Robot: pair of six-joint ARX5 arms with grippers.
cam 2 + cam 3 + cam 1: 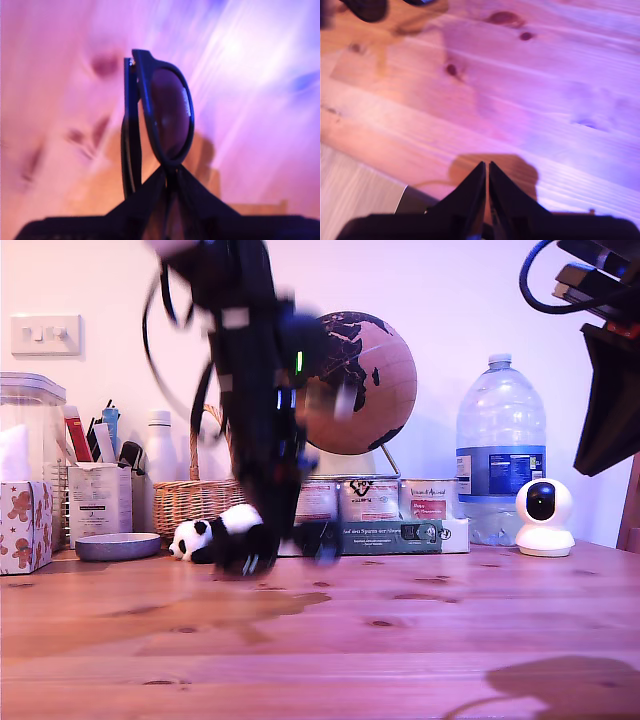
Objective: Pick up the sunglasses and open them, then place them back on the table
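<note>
Gripping the sunglasses (167, 117) by the lower rim of one lens, the first gripper (170, 172) is holding them folded, one temple lying flat behind the frame, above the table (260, 100) w/o touching it. In the exterior view the first arm is hanging blurred left of centre, its tip (248, 558) low over the table (400, 640), just in front of a panda toy (205, 535); glasses themselves can't be made out there. The second gripper (486, 172) is hovering over bare planks (520, 100), jaws pressed together w/ nothing between. Behind: globe (365, 380), water bottle (500, 450), wicker basket (190, 502), white camera (545, 517).
</note>
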